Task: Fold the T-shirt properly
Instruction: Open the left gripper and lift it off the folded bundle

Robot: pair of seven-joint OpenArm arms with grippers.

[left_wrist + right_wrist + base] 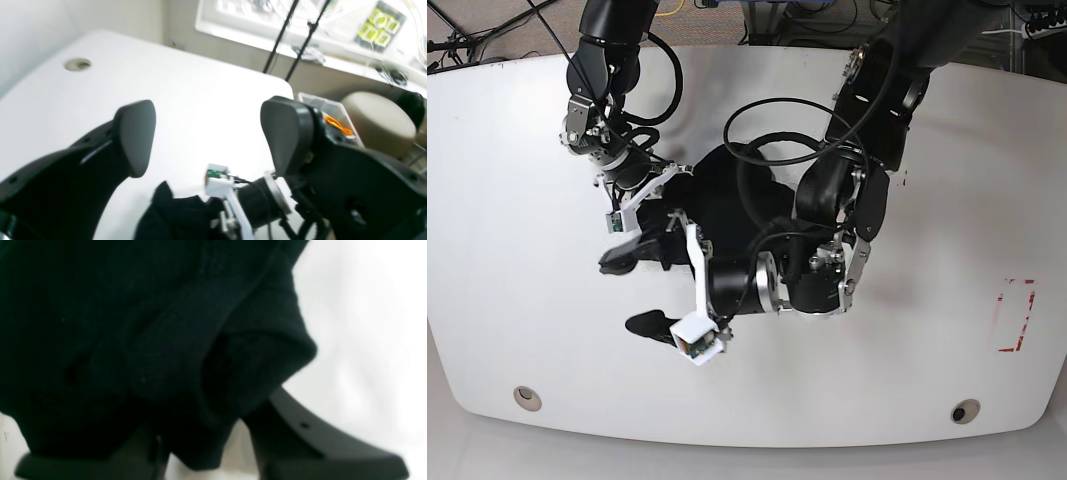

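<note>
The T-shirt (727, 195) is lying bunched in a dark heap near the middle of the white table (517, 300), largely hidden in the base view by the two arms that are bent over it. No print is being shown; only black cloth is seen.

The right gripper (206, 440) is being kept nearly closed on a thick fold of the black cloth, which is filling the right wrist view and is hanging between the two dark fingers. The left gripper (206, 140) is being held wide, its pads (136, 136) well apart and nothing between them; bare table, a small bit of the cloth (180, 213) and the right arm are seen below it.

The step in hand is judged to be an early one: the shirt is being gathered and lifted for spreading, and no neat fold is made yet. For the next move, a second free edge or corner is probably needed for the open left gripper, so that the cloth can be stretched flat between both arms.
</note>
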